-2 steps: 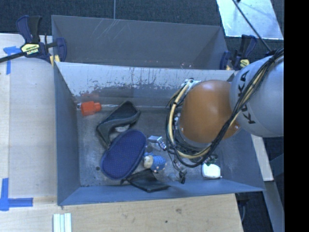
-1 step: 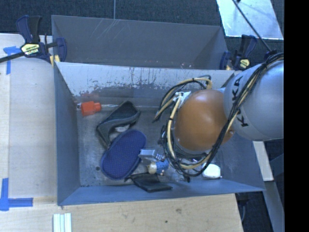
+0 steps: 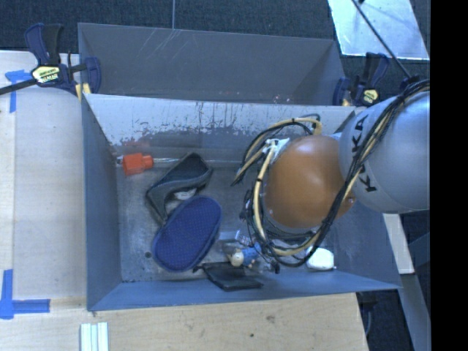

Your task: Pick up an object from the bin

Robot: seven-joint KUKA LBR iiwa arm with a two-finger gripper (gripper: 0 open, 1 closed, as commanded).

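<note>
— Grey bin (image 3: 102, 196), front end: 1 blue oval pad (image 3: 186, 232), 1 black flat piece (image 3: 230, 276), 1 white lump (image 3: 320, 259). Step?
— Reaching in. My gripper (image 3: 248, 254) sits low beside the black piece, its opening hidden. Next, I judge: centre, close, lift.

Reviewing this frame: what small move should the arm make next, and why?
Probably a short, slow descent, though this is only a judgement. The orange wrist cover hangs over the right half of the bin, above a cluster of small loose things near the front wall, between the blue oval object and a white object. Nothing is visibly held, and the cover hides what lies beneath it.
</note>
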